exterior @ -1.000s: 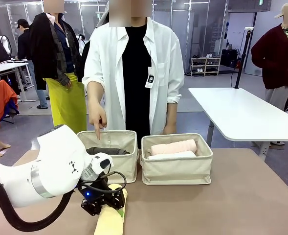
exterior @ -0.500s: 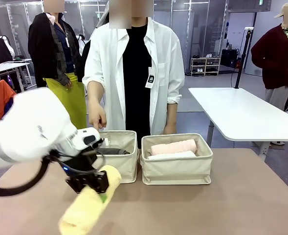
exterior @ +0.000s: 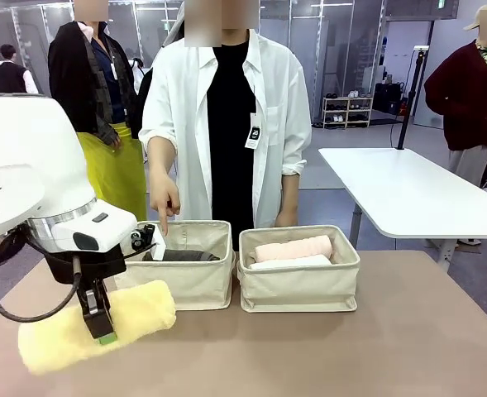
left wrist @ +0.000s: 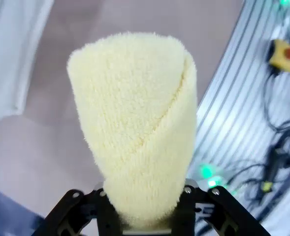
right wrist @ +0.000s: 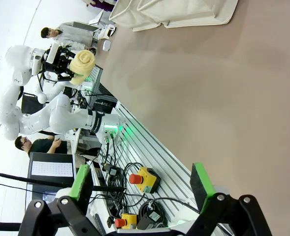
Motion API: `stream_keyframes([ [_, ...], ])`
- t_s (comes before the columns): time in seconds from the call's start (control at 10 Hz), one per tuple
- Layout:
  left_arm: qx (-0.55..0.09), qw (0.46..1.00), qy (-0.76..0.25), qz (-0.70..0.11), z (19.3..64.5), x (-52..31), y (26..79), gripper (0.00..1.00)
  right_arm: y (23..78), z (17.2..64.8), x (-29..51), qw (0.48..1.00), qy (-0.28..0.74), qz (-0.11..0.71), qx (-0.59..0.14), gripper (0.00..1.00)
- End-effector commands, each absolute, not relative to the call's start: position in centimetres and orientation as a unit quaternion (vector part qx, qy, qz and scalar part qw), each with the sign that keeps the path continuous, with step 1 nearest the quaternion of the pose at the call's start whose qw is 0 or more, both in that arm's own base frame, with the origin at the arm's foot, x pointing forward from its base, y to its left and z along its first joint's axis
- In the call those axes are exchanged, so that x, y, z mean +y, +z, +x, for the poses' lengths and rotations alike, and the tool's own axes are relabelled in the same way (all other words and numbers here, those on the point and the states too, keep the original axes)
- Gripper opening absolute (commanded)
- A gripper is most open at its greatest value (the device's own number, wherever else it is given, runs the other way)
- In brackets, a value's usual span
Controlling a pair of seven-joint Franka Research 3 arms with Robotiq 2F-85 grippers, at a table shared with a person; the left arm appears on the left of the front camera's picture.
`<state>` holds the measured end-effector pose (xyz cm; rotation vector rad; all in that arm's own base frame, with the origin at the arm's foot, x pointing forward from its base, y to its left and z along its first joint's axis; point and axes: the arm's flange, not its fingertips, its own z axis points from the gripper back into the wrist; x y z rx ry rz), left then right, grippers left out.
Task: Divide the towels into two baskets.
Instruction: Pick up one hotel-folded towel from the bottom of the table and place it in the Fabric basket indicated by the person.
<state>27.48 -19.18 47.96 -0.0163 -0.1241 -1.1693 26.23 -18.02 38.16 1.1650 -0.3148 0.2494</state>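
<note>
Yellow towel: fluffy terry roll, clamped in left gripper | right gripper: fingers apart

Soft cloth against my hard plastic.

The pale yellow towel in my left hand is fluffy, looped terry; both baskets are matt cream canvas, the bench smooth matt brown, my arm shell glossy white plastic, my right hand black with green pads.

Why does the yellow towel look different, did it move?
Yes. The left pincer lifted the yellow towel off the table and turned it sideways, left of the left basket.
</note>
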Motion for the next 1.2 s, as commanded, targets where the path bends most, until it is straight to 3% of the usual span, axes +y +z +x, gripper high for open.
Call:
stream_keyframes([
  [0.0, -0.191, 0.724, -0.663, 0.020, 25.4, -17.6, 45.1, 0.20, 38.4, 26.4, -17.8, 0.814, 0.121, 0.547, -0.156, 1.00],
  [0.2, -0.147, 0.734, -0.661, -0.054, 25.6, -16.4, 44.7, 0.20, 38.4, 26.4, -17.8, 0.814, 0.121, 0.547, -0.156, 1.00],
  [0.3, -0.133, 0.755, -0.641, 0.037, 28.1, -20.6, 49.9, 0.20, 38.4, 26.4, -17.8, 0.814, 0.121, 0.547, -0.156, 1.00],
  [0.5, -0.133, 0.755, -0.641, 0.037, 28.1, -20.6, 49.9, 0.20, 38.4, 26.4, -17.8, 0.814, 0.121, 0.547, -0.156, 1.00],
  [0.6, -0.145, 0.742, -0.654, 0.015, 28.6, -20.4, 49.9, 0.37, 38.4, 26.4, -17.8, 0.814, 0.121, 0.547, -0.156, 1.00],
  [0.7, -0.210, 0.693, -0.690, 0.022, 26.3, -20.0, 51.3, 0.37, 38.4, 26.4, -17.8, 0.814, 0.121, 0.547, -0.156, 1.00],
  [0.8, -0.257, 0.658, -0.707, 0.049, 27.0, -20.7, 52.6, 0.37, 38.4, 26.4, -17.8, 0.814, 0.121, 0.547, -0.156, 1.00],
  [1.1, -0.205, 0.613, -0.760, 0.064, 35.1, -22.3, 53.8, 0.37, 38.4, 26.4, -17.8, 0.814, 0.121, 0.547, -0.156, 1.00],
])
